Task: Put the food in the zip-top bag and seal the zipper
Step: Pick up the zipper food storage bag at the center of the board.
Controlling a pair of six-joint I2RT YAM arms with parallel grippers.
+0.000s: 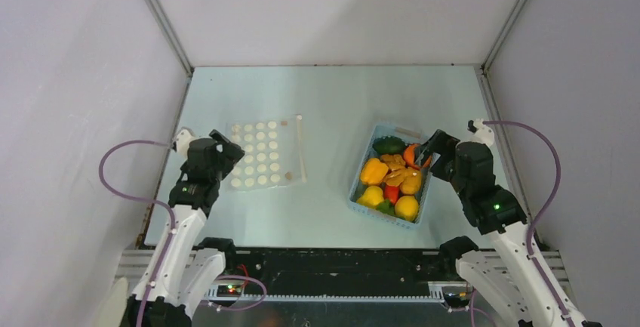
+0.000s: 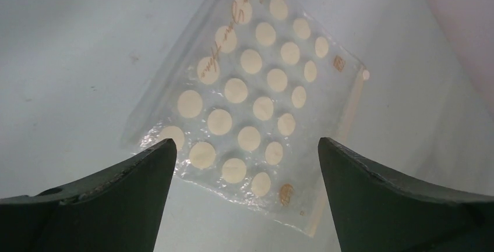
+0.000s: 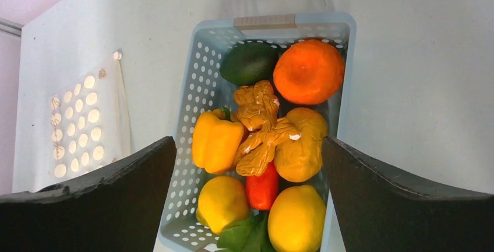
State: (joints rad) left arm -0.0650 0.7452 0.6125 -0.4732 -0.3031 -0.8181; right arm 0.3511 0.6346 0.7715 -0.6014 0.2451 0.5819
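Left tool (image 2: 247, 147) agape at zip-top bag (image 2: 262, 89) edge; only wrist view shows script (image 2: 216, 54).

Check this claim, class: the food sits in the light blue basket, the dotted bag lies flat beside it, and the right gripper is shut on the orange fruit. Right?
No. The right gripper is open and empty, as the right wrist view shows; the orange fruit lies in the light blue basket with the other food. The dotted bag lies flat beside it.
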